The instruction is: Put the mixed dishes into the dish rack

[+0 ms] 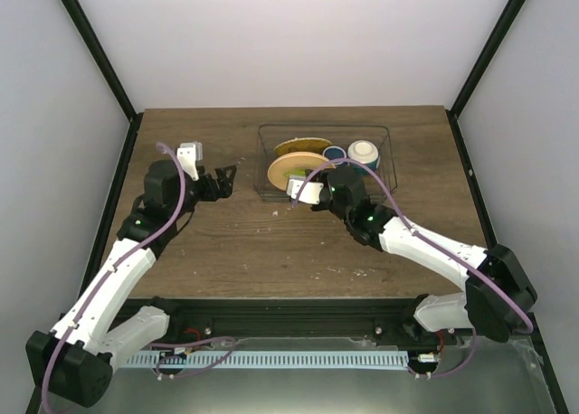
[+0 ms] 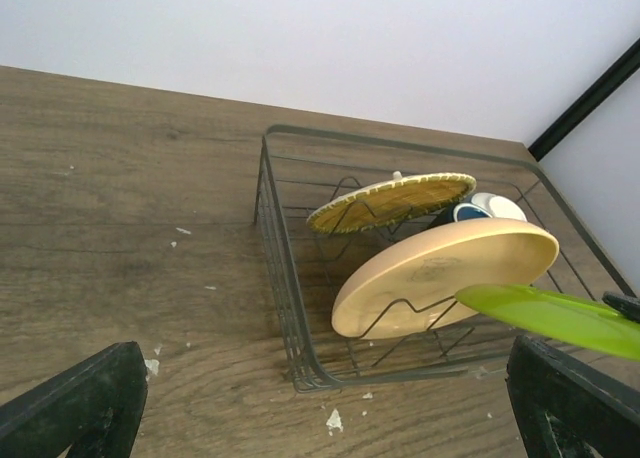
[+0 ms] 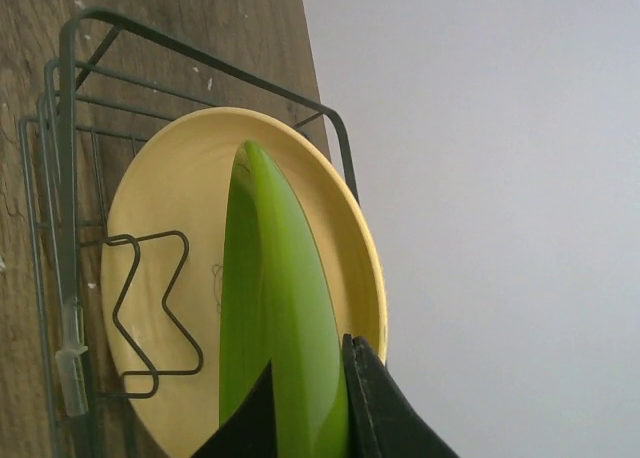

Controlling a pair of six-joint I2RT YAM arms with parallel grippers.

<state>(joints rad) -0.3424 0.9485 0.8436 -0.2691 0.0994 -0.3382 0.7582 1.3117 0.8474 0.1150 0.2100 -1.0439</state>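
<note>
The dish rack (image 1: 391, 152) stands at the back centre of the table. In it lean a grid-patterned yellow-orange plate (image 1: 303, 146) and a pale yellow plate (image 1: 291, 168), with a dark blue mug (image 1: 335, 153) and a blue-and-white cup (image 1: 363, 151) to their right. My right gripper (image 1: 312, 183) is at the rack's front edge. In the right wrist view it (image 3: 308, 356) is shut on the rim of the yellow-green plate (image 3: 275, 278), held edge-on against the pale plate (image 3: 170, 208). The green plate also shows in the left wrist view (image 2: 560, 318). My left gripper (image 1: 222, 181) is open and empty, left of the rack (image 2: 275, 228).
White crumbs (image 2: 335, 418) lie on the wooden table (image 1: 226, 242) near the rack's front left corner. Black frame posts (image 1: 95, 48) and white walls close in the table at the back and sides.
</note>
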